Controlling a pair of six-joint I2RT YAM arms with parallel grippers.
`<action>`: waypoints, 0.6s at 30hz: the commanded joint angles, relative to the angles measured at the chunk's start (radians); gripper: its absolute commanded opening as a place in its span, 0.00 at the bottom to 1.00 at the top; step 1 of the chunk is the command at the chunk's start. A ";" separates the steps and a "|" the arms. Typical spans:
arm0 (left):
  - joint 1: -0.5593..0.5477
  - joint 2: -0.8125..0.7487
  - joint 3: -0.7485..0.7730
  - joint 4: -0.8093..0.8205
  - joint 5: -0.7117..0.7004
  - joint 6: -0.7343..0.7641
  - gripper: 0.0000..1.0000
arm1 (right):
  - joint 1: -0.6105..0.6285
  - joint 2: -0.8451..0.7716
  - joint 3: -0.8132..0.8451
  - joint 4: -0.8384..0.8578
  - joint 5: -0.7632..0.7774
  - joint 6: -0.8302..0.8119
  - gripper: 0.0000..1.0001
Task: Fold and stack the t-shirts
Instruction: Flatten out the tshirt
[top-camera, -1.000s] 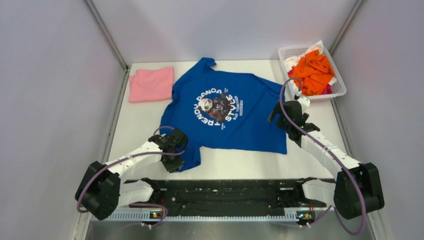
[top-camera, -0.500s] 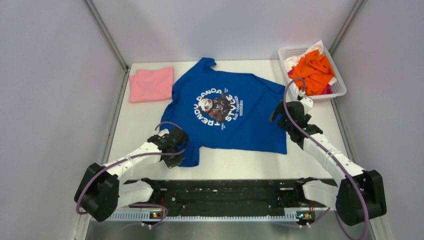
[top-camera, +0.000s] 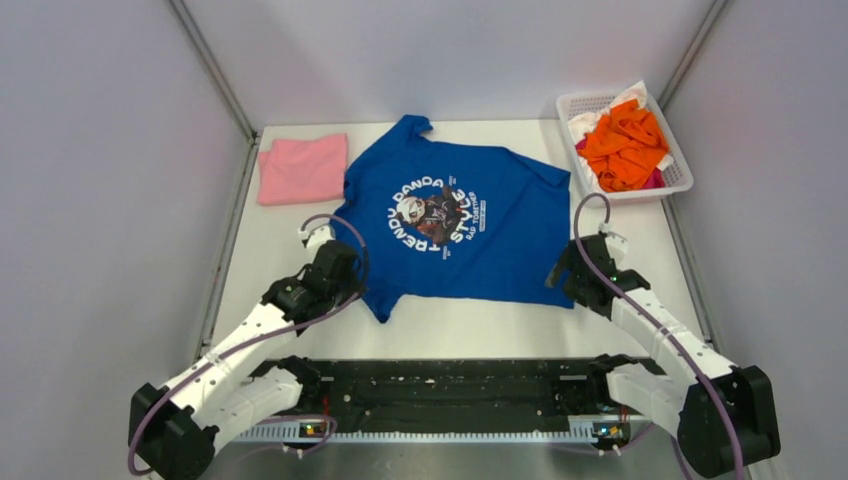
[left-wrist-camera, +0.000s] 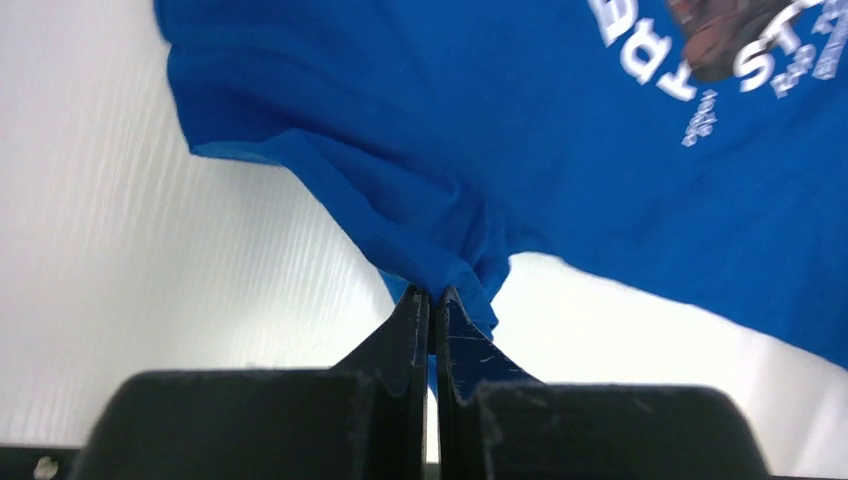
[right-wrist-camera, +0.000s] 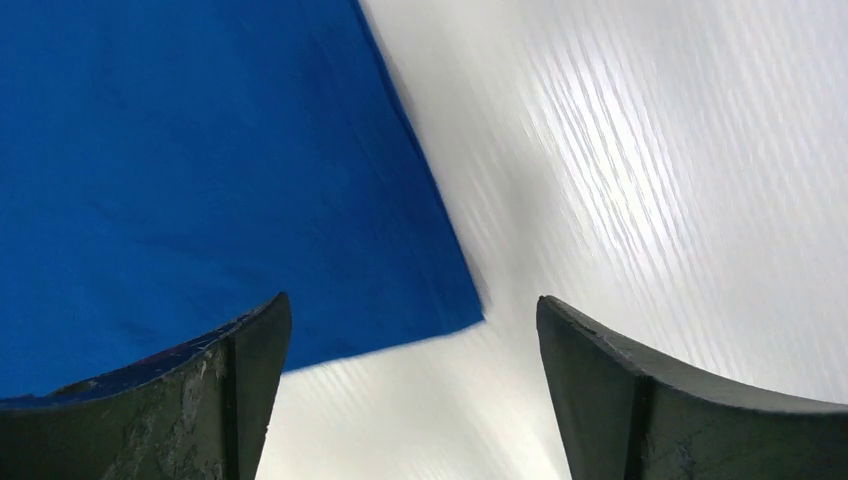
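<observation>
Royal blue t-shirt (top-camera: 460, 235): spread print-up on the white table (top-camera: 480, 328), with white ring lettering around a dark picture. Most of it lies flat, but its near-left corner is gathered into a bunch.
Left gripper (left-wrist-camera: 433, 300): at the blue t-shirt's near-left corner, jaws pressed together on a pinched fold of that cloth. The fabric drapes from the fingertips back toward the print.
Right gripper (right-wrist-camera: 408, 305): at the blue t-shirt's near-right corner, jaws spread wide and holding nothing. One finger sits over the cloth and the other over bare table just beside the hem.
Contact on the right: the wrist view is blurred, so it may be hovering just above the corner; I cannot tell if it touches.
Pink t-shirt (top-camera: 302, 168): folded flat, just beyond the blue t-shirt's left sleeve.
Orange t-shirts (top-camera: 625, 140): heaped loosely, beyond the blue t-shirt's far-right corner.
Basket (top-camera: 682, 178): white plastic lattice, near the blue t-shirt's far-right corner. It holds the orange heap, with white and a little magenta cloth showing beneath.
</observation>
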 joint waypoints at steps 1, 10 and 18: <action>0.001 -0.029 0.052 0.133 -0.039 0.071 0.00 | -0.004 -0.038 -0.064 -0.095 -0.055 0.061 0.89; 0.000 -0.035 0.080 0.182 -0.035 0.117 0.00 | -0.003 0.036 -0.109 0.009 -0.068 0.098 0.61; 0.000 -0.049 0.078 0.197 -0.079 0.124 0.00 | -0.004 0.175 -0.088 0.121 -0.094 0.080 0.41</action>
